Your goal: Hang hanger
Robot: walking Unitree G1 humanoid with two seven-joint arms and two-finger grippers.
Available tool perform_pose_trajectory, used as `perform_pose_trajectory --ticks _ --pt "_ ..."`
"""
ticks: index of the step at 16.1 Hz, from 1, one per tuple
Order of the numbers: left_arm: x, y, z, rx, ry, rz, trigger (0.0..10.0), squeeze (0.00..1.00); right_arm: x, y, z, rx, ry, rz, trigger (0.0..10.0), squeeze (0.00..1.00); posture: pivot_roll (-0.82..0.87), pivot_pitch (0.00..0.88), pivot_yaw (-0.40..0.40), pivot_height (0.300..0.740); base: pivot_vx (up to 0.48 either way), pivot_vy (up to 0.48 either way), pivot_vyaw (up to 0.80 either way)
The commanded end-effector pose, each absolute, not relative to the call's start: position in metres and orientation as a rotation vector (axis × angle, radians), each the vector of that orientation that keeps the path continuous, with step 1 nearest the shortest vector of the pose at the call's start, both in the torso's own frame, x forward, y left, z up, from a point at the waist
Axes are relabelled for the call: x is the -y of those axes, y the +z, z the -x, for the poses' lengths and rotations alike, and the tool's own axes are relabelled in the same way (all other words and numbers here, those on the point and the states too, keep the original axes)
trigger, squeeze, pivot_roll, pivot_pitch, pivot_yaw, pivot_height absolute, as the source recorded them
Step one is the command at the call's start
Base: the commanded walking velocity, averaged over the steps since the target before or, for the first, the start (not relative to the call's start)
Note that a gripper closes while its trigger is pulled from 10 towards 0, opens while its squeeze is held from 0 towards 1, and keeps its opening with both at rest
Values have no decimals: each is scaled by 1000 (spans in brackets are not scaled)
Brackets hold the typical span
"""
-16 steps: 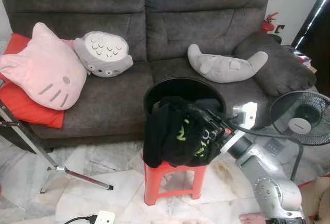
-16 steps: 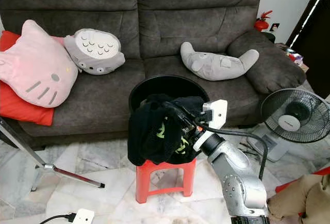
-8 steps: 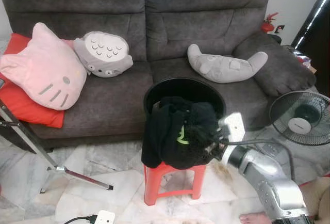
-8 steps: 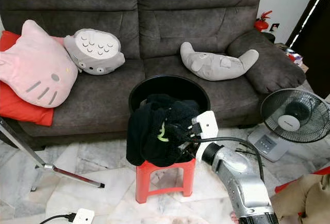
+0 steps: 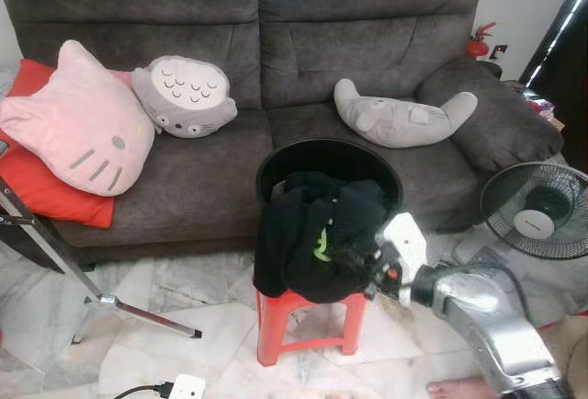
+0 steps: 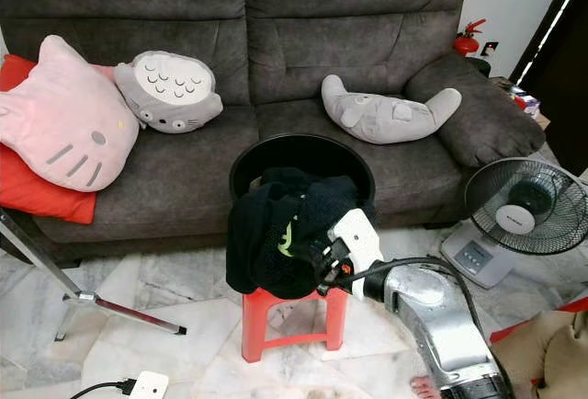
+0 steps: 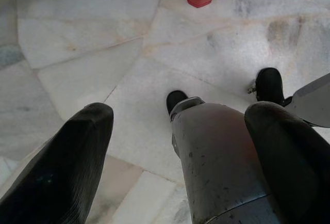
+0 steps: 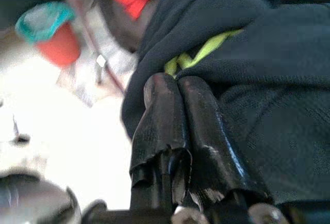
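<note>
A black garment (image 5: 312, 238) with a yellow-green print lies heaped over the rim of a black round tub (image 5: 323, 152), which stands on a red plastic stool (image 5: 276, 325) in front of the sofa. My right gripper (image 6: 323, 266) is low at the heap's right side, its tips against the cloth. In the right wrist view its two fingers (image 8: 154, 115) lie pressed together against the dark fabric, with the green print just beyond them. My left gripper (image 7: 180, 118) hangs idle over the marble floor, fingers wide apart, with my own leg between them.
A dark grey sofa (image 5: 303, 31) holds a pink cat cushion (image 5: 78, 123), a grey round cushion (image 5: 184, 96) and a grey plush (image 5: 400, 114). A floor fan (image 5: 537, 210) stands right. A metal stand leg (image 5: 55, 256) and a power strip (image 5: 184, 387) lie left. A person's foot (image 5: 450, 387) shows.
My right arm has dropped and drawn back from the upper front of the heap to its lower right side. The garment has settled a little.
</note>
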State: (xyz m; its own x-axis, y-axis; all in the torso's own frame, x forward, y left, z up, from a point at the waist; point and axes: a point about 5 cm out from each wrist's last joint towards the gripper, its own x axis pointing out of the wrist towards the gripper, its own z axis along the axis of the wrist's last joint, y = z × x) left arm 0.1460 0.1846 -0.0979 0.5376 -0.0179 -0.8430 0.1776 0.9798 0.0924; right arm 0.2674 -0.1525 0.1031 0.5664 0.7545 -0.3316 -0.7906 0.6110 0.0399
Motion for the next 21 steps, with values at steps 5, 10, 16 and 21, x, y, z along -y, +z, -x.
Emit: perform_pose_trajectory --ticks 5,10,16,21 --pt "-181 -102 -136 -1041 -137 -167 10000 0 152 126 -261 -286 1051 289 10000 0 -85 0 -38 740 0 0 0" --pt "-179 -102 -138 -1028 -145 -162 10000 0 160 132 -248 -331 1148 412 10000 0 -85 0 -38 740 0 0 0" --pt "-177 -102 -138 -1027 -151 -161 10000 0 192 124 -279 -439 805 594 10000 0 -91 0 -33 740 0 0 0" --pt "-177 -102 -138 -1026 -151 -165 10000 0 177 136 -272 -373 916 574 10000 0 -88 0 -34 740 0 0 0"
